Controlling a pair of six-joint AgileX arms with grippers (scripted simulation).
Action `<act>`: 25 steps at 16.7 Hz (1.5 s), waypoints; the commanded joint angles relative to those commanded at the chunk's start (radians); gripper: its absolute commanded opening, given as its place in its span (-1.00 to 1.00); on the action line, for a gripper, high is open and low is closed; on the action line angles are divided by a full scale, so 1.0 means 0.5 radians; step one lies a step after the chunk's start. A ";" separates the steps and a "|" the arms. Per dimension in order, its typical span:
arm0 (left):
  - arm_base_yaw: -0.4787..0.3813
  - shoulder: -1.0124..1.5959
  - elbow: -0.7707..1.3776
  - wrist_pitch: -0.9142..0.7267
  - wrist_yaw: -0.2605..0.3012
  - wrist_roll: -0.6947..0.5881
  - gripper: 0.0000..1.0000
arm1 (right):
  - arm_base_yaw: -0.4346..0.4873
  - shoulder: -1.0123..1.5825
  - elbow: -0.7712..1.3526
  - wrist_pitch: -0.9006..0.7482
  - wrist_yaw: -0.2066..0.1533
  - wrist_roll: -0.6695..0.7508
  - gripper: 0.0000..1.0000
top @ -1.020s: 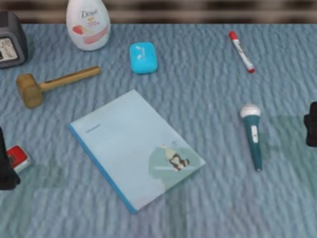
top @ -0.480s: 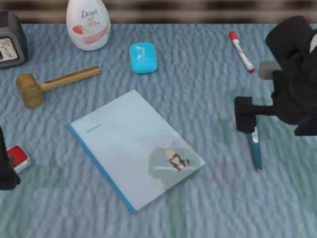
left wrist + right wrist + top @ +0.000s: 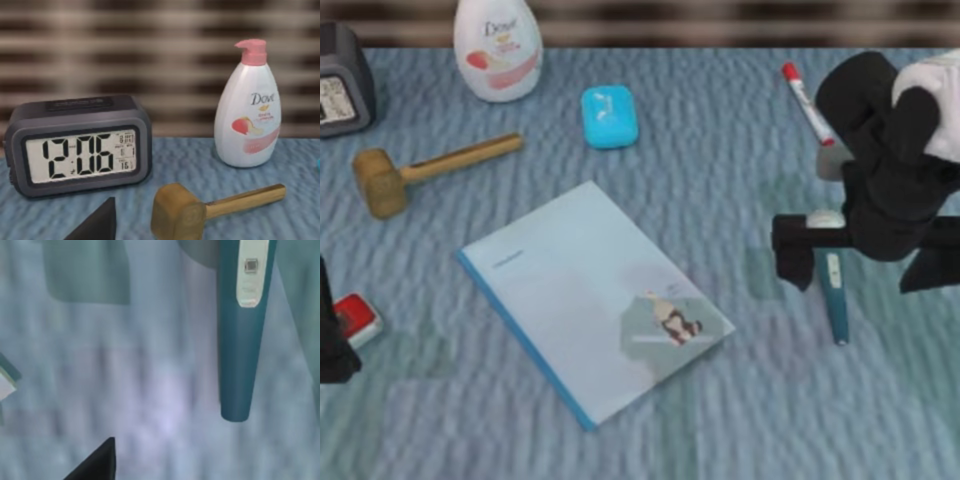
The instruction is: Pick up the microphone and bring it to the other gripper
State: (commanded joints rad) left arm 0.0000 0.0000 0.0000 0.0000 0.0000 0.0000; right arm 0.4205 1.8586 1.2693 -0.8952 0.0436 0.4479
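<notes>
Swinging in from the right edge within the last second, the right arm's black gripper [image 3: 865, 250] now hangs above the blue textured surface [image 3: 720, 420], over the head end of the slim teal microphone with its white switch strip [image 3: 834, 290]. Its fingers spread wide, holding nothing, so the microphone lies ungrasped and grasping comes next. The left gripper [image 3: 330, 330] waits parked at the left edge; I cannot tell its opening.

The top view looks down at an angle on the blue cloth-covered table [image 3: 740, 420]. The left wrist view sits low near the table's left edge, facing the dark grey digital clock [image 3: 77, 145] and wooden mallet [image 3: 200, 210], both also visible from above. The right wrist view looks down closely on the teal tapering microphone handle [image 3: 240, 350].
</notes>
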 joint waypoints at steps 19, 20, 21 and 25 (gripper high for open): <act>0.000 0.000 0.000 0.000 0.000 0.000 1.00 | -0.022 0.440 -0.268 0.709 0.001 -0.015 0.55; 0.000 0.000 0.000 0.000 0.000 0.000 1.00 | -0.022 0.440 -0.268 0.709 0.001 -0.015 0.40; 0.000 0.000 0.000 0.000 0.000 0.000 1.00 | -0.022 0.440 -0.268 0.709 0.001 -0.015 0.25; 0.000 0.000 0.000 0.000 0.000 0.000 1.00 | -0.022 0.440 -0.268 0.709 0.001 -0.015 -0.36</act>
State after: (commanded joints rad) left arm 0.0000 0.0000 0.0000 0.0000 0.0000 0.0000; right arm 0.4096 2.0787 1.1354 -0.5408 0.0442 0.4402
